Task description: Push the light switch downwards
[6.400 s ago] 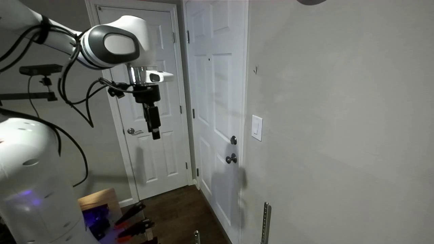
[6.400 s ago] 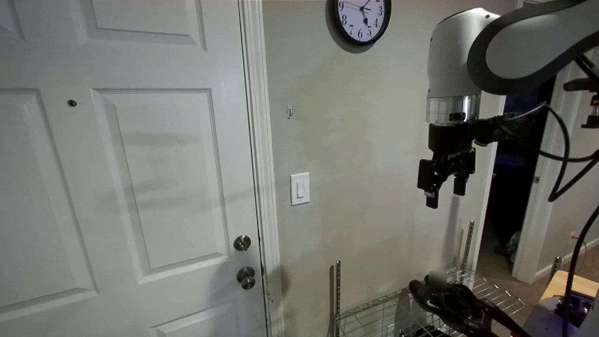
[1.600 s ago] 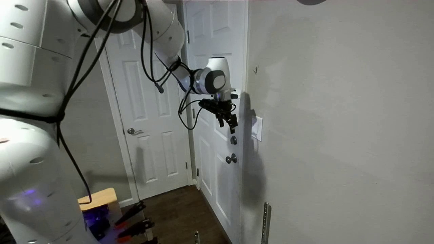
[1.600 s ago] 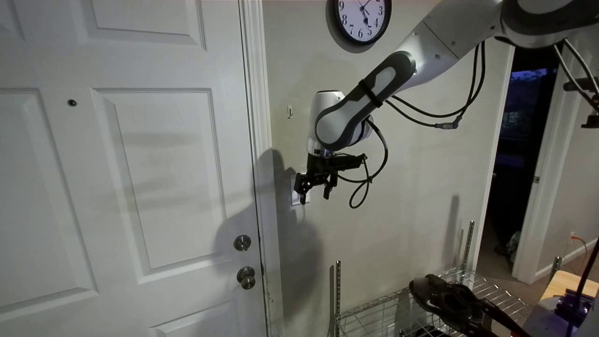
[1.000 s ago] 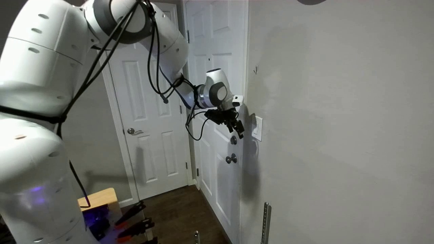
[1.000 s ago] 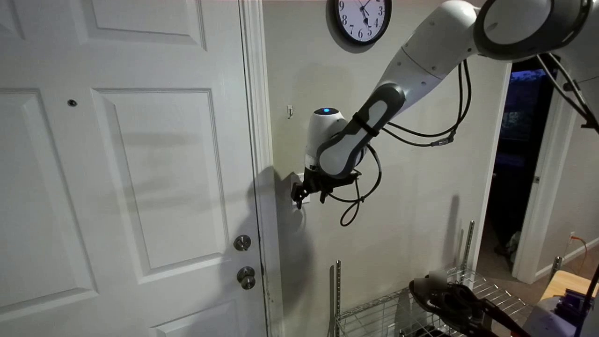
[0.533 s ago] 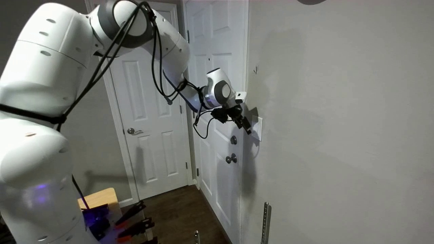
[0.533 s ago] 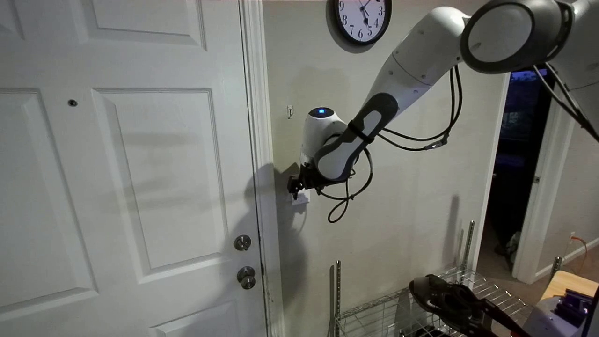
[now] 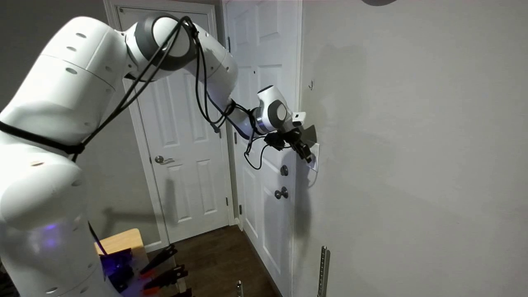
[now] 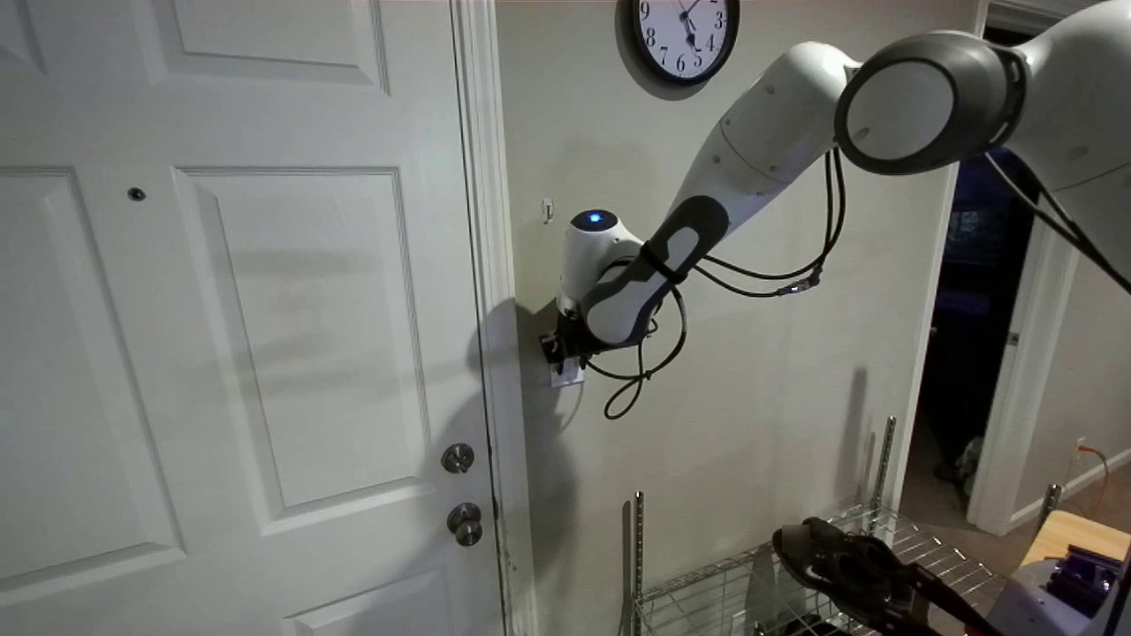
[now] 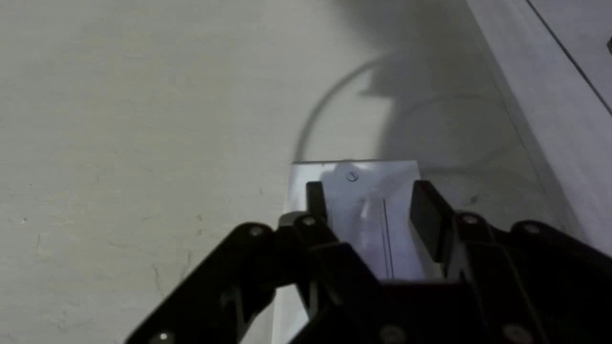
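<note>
Door frame (image 10: 497, 247), left: if I drift that way, my door-side finger (image 11: 429, 220), seen from my wrist lined up with the edge of the light switch (image 10: 568, 376), could miss it. The switch: on the wall (image 10: 751, 353), just right of the frame. My hand (image 11: 370, 210) is at it, fingers apart, gripping nothing, the rocker (image 11: 358, 239) showing between the tips; contact, can't tell. Spread this wide, a downward stroke may straddle the rocker and move nothing. Pressing too hard could jam the tips; my shadow (image 11: 425, 110) makes depth hard to judge. Right side: the hanging cable (image 10: 648, 375) might drag on the wall.

Counts: one lever door (image 9: 177, 140), one knob door (image 10: 256, 318), two knobs (upper (image 10: 457, 458), lower (image 10: 464, 524)); one hook (image 10: 547, 211); one switch, one rocker; one hand, two fingers; one clock (image 10: 680, 37); one wire rack (image 10: 707, 574), near right; one dark doorway (image 10: 985, 291), far right.
</note>
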Motion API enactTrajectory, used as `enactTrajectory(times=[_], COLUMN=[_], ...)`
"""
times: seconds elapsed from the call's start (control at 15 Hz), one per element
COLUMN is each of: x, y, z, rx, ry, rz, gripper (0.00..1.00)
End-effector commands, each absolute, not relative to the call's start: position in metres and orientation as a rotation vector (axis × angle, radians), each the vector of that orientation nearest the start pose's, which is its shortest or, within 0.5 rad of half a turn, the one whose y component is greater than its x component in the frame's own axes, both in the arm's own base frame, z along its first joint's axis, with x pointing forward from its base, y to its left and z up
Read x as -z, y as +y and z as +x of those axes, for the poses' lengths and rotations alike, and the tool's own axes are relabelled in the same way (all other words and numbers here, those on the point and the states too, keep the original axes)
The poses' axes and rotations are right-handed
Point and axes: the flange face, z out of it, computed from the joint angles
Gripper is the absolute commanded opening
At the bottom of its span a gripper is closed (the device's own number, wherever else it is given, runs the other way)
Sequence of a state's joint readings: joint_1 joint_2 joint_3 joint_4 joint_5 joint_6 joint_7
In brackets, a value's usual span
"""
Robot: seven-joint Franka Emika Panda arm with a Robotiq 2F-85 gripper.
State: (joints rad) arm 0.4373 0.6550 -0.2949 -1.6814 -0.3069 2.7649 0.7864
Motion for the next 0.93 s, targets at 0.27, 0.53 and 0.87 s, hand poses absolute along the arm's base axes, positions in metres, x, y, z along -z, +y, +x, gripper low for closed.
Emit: enactTrajectory(times=[0.27, 0.53, 0.87], x=[-0.279, -0.279, -0.288], y=[0.142, 0.147, 0.158], z=[0.712, 0.712, 0.693], rx=[0.894, 0.893, 0.853], ry=[0.558, 0.575, 0.59], rz=[-3.083, -3.075, -3.044], gripper=[0.02, 0.0, 0.02])
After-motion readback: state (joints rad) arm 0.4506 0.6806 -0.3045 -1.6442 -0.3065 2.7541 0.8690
